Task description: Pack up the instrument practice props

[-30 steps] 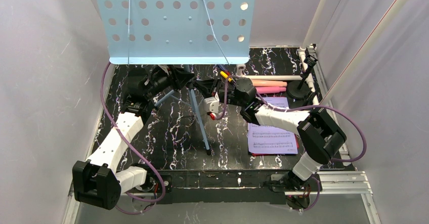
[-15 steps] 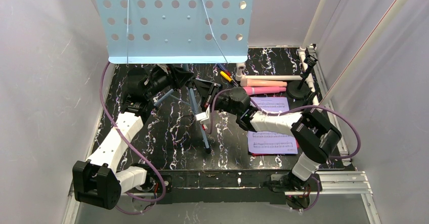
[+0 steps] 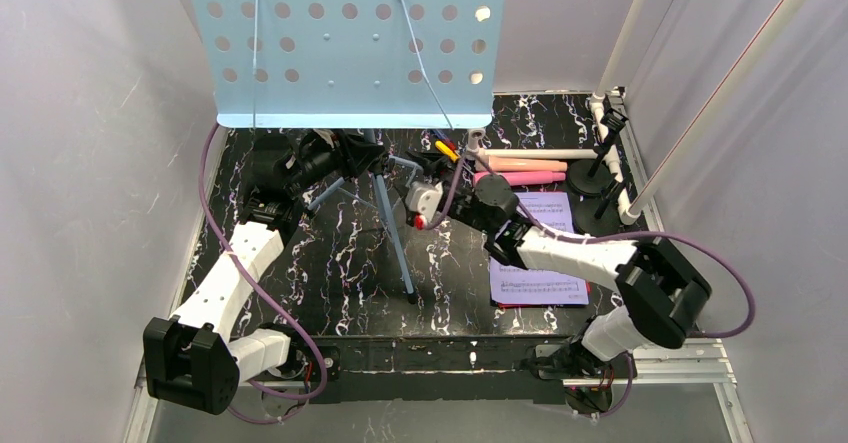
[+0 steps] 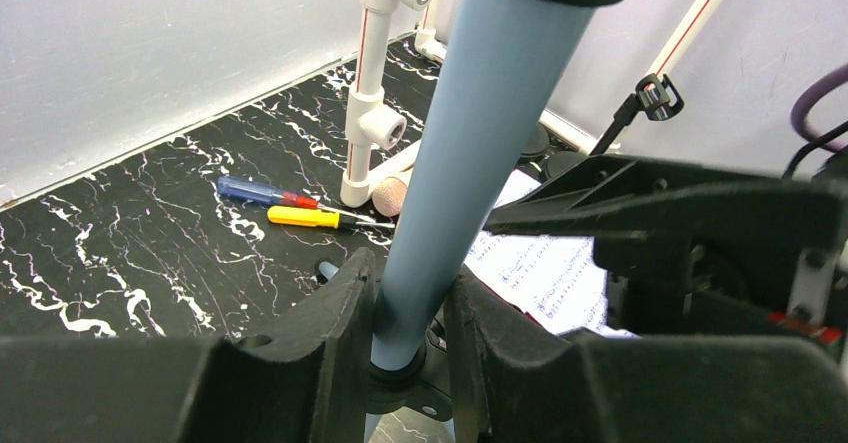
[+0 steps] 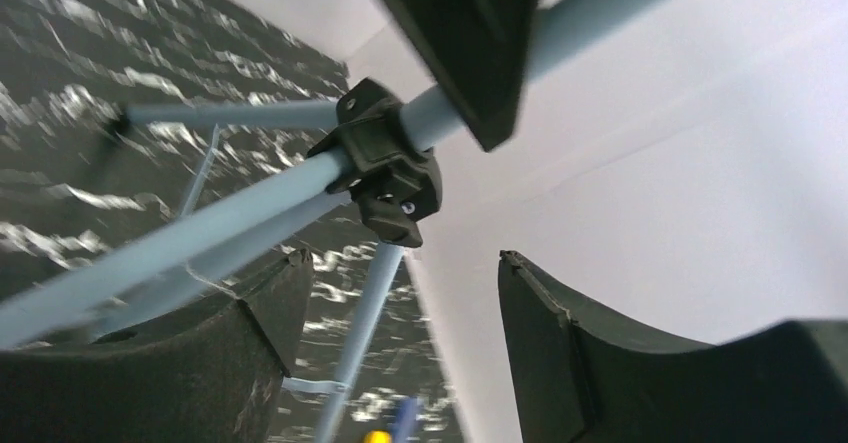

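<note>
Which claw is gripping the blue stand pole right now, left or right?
The left claw: it is closed around the pale-blue metal pole of the music stand. The right claw stands open, gripping nothing.

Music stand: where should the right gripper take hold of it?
Probably the black collar where the tripod legs meet the pole: blockier than the thin round tubes. Bring the open right gripper in from the right, jaws astride it; the left gripper clamps the pole.
</note>
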You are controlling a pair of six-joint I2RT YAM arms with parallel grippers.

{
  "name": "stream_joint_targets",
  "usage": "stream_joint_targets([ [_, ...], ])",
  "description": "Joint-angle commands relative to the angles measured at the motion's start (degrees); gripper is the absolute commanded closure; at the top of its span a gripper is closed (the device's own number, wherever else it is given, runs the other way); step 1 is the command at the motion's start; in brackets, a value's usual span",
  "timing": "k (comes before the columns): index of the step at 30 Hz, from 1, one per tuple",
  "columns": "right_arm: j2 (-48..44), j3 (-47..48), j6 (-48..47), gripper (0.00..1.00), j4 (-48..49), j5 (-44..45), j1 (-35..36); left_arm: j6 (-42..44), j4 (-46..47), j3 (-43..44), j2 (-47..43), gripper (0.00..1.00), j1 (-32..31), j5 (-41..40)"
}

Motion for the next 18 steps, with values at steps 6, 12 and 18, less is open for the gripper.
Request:
stream_joint_targets([
  [6, -4.6, -0.6, 55.6, 0.20, 2.7, 10.2, -1.0, -4.4, -4.1, 0.7, -0.6, 1.00, -1.1, 5.3],
  [12, -4.4, -1.4, 81.3, 0.27, 6.6, 21.2, -1.4, -4.3, -4.1, 0.6, -0.9, 1.00, -1.1, 5.3],
  [18, -1.2, 0.1, 95.0, 0.35, 8.0, 22.5, -1.5, -4.3, -4.1, 0.6, -1.2, 1.00, -1.1, 5.2],
])
